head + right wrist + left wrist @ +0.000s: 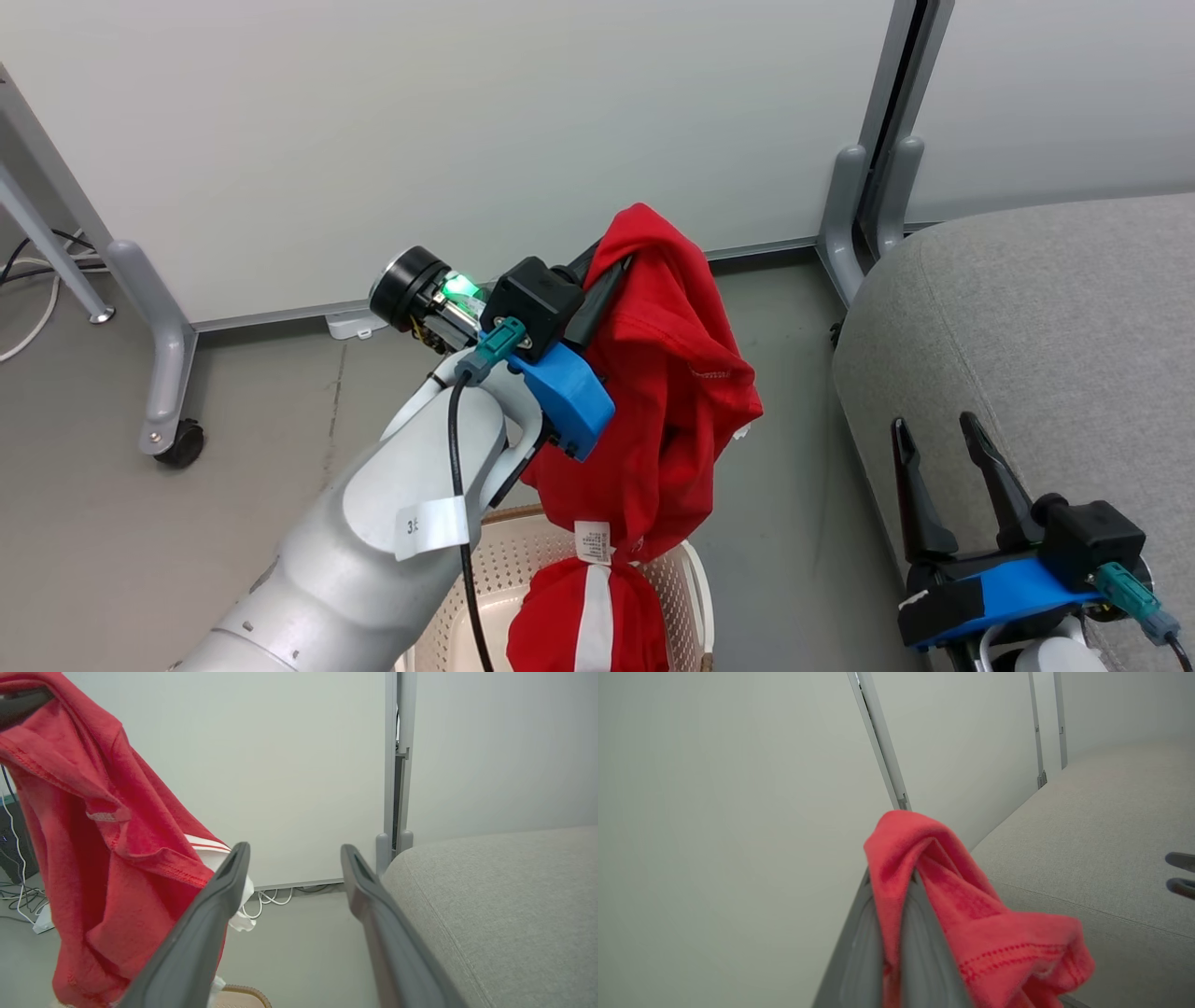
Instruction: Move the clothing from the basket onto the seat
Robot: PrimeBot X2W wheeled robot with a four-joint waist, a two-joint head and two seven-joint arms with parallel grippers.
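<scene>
Oddly little can be read. A white care label at the lower hem of the plain red garment carries lines of print too small to make out. A white tag on the left forearm shows a "3", with the rest cut off by the cable crossing it.

Around the work stand white partition panels on grey legs, one leg ending in a black castor. A grey post stands between two panels. Loose cables lie on the grey floor at the far left. The seat, light grey weave with a seam, lies to the robot's right, and a strip of bare floor separates it from the hanging cloth.

The left pincer is raised above the basket, its two fingers closed tight on a fold of the plain red garment. The cloth drapes over the tips and hangs down to the basket's mouth. In the left wrist view it is squeezed between the fingers.

Below it, the striped garment, red with a broad white band, lies bunched in the basket. Whether the two garments touch I cannot tell.

The right pincer sits low at the seat's near edge, its fingers spread wide and holding nothing.
</scene>
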